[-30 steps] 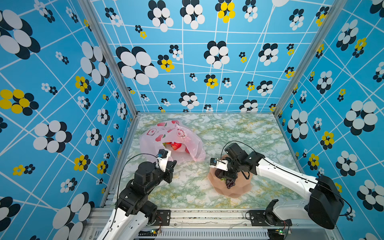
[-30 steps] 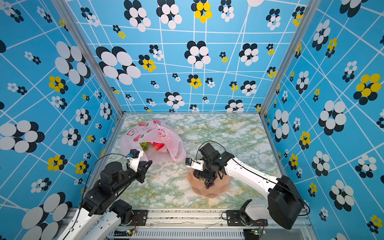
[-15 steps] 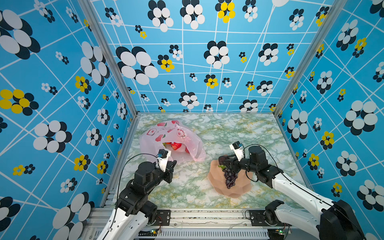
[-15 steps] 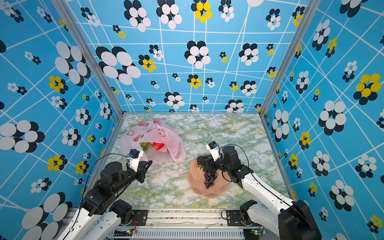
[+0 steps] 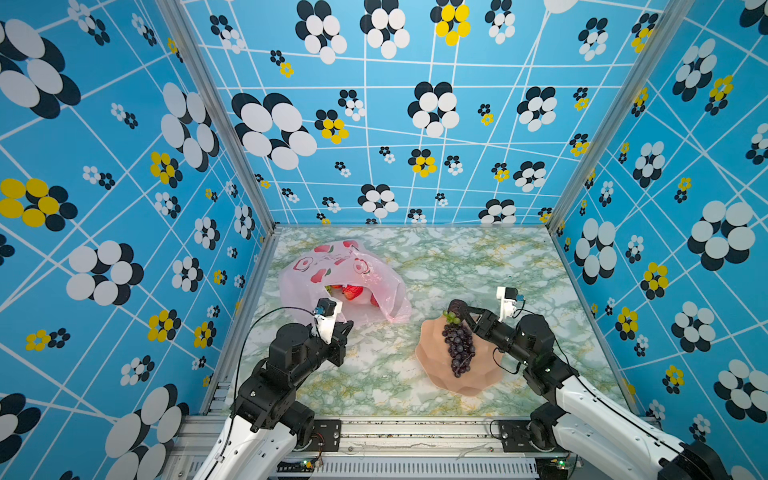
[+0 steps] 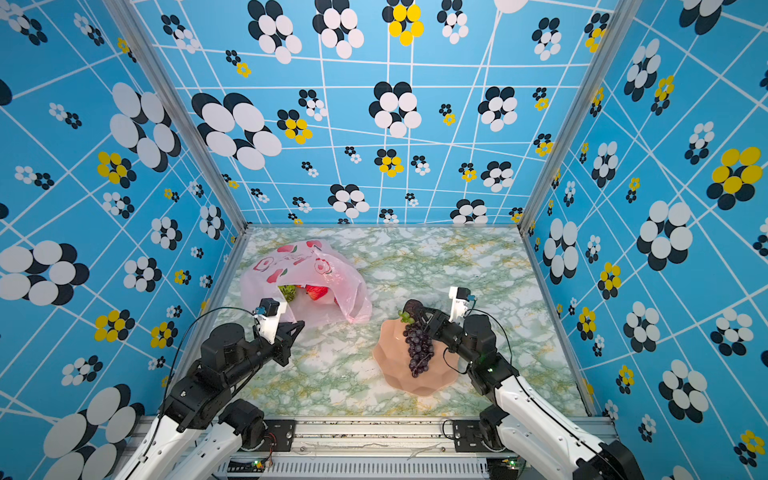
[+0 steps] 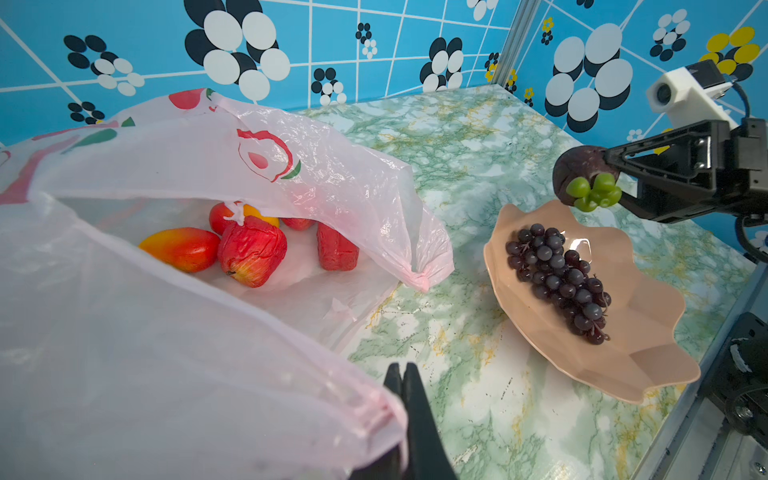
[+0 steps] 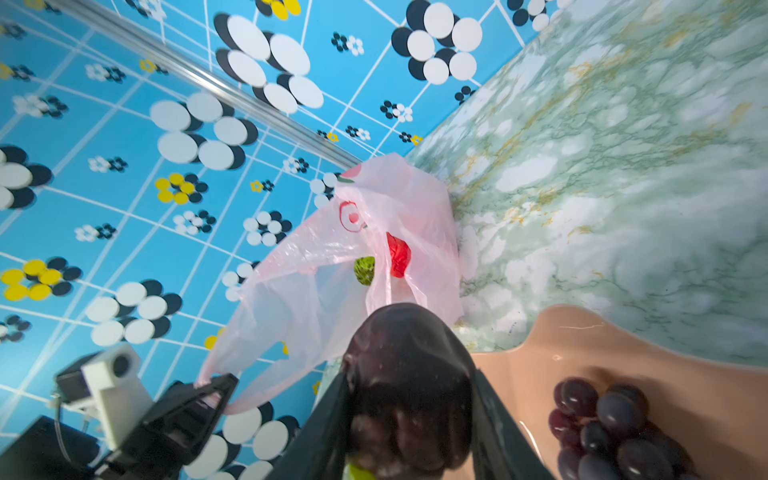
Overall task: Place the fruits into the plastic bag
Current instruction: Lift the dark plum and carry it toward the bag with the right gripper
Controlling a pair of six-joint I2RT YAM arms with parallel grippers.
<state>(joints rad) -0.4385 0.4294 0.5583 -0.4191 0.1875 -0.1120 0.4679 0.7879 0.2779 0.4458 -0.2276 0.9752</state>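
In both top views the plastic bag (image 5: 338, 268) lies at about 10 o'clock on the marbled table (image 5: 457, 266), with its mouth facing 5 o'clock. The left gripper (image 7: 402, 371) is at the bag's 6 o'clock edge, its jaws pressed fully together on a gathered fold of the rim. This lifts the near lip and leaves an open tunnel.

Inside the bag are a mango (image 7: 180, 248), an apple (image 7: 251, 251) and strawberries (image 7: 336, 251), with a green fruit (image 8: 365, 270) further in. The upper film sags low over them, so the left arm would do well to hold the lip high and taut. A slack rim would likely fold across the opening.

To the right, the right gripper (image 5: 459, 311) is closed partway around the dark brown piece (image 7: 582, 170), a round fruit with a green leafy cap. It is held clear of the table, just above the 12 o'clock rim of the bowl (image 5: 478, 380). The grapes (image 5: 459, 349) lie in the bowl and are the only fruit left unbagged there.

The step in hand appears to be the carry to the bag. The mouth is at roughly 9 o'clock from the held fruit, so a low, level sweep that way suits best. The fingers should pass under the drooping film and over the raised lip. Release should come only once the fruit is well inside, because a round piece dropped at the edge could roll back onto the table.
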